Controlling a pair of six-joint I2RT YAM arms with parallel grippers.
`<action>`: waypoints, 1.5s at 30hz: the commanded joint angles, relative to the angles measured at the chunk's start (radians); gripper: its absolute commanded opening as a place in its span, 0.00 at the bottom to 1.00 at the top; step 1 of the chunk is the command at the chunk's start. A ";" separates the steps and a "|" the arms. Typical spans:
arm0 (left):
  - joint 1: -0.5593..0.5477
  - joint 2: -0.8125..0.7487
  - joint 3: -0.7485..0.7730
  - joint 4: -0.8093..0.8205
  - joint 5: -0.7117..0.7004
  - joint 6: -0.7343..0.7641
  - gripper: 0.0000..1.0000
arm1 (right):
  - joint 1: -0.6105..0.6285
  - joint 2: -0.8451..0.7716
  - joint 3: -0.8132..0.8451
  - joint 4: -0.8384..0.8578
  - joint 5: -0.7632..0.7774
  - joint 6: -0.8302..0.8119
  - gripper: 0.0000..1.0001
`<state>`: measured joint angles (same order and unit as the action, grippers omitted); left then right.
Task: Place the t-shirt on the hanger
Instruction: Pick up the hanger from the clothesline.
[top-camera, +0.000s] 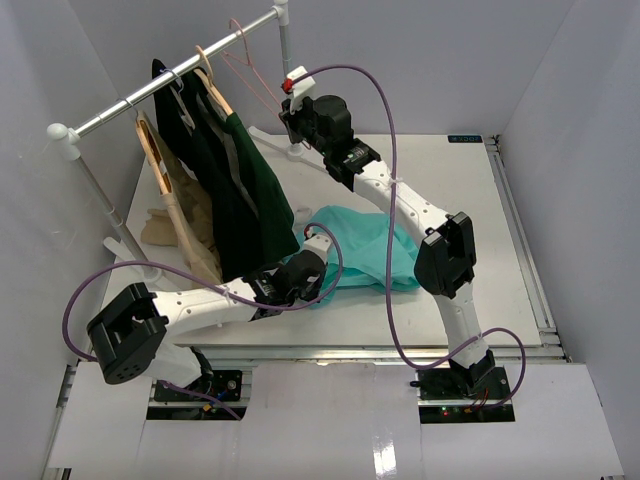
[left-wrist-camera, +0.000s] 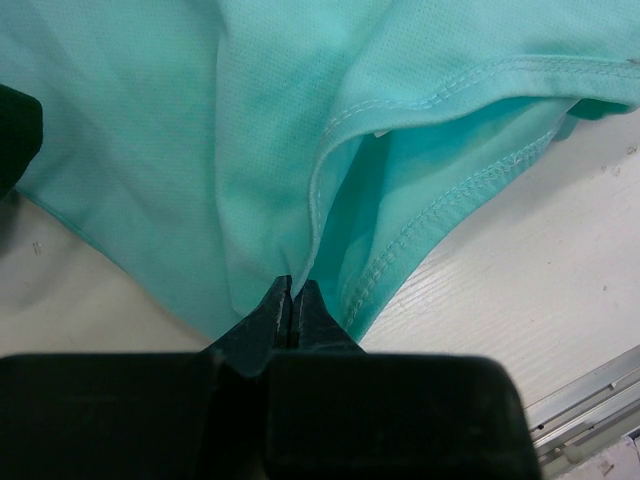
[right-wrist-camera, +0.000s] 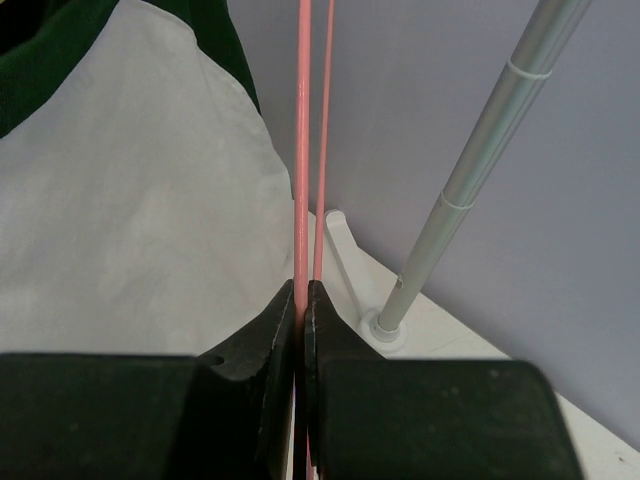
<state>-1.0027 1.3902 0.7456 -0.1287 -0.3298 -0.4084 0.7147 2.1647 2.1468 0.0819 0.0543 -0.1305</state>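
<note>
The t-shirt (top-camera: 365, 250) lies bunched on the surface (top-camera: 470, 190), a hemmed edge pinched in the clenched left claw (left-wrist-camera: 292, 290). The right claw (right-wrist-camera: 302, 292) is clenched on the hanger (right-wrist-camera: 302, 150) at the rail (top-camera: 170, 85). I judge it best to unhook the hanger gently and bring it level toward the held opening.

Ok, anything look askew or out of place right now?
Only the tan garment: its lower part seems to slump onto the table by the left foot of the rack. Nothing spilled or damaged.
</note>
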 joint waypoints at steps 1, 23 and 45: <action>0.004 -0.046 -0.005 0.003 -0.014 -0.007 0.00 | -0.003 -0.058 0.048 0.113 0.005 -0.044 0.08; 0.005 -0.030 -0.001 0.000 -0.029 -0.010 0.00 | -0.006 -0.322 -0.338 0.172 0.134 -0.115 0.08; 0.126 0.074 0.263 -0.114 0.175 -0.089 0.00 | -0.022 -1.182 -1.224 -0.402 0.339 0.215 0.08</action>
<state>-0.9272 1.4169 0.9079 -0.1901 -0.2280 -0.4637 0.6948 1.1395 1.0312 -0.1389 0.3922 -0.0645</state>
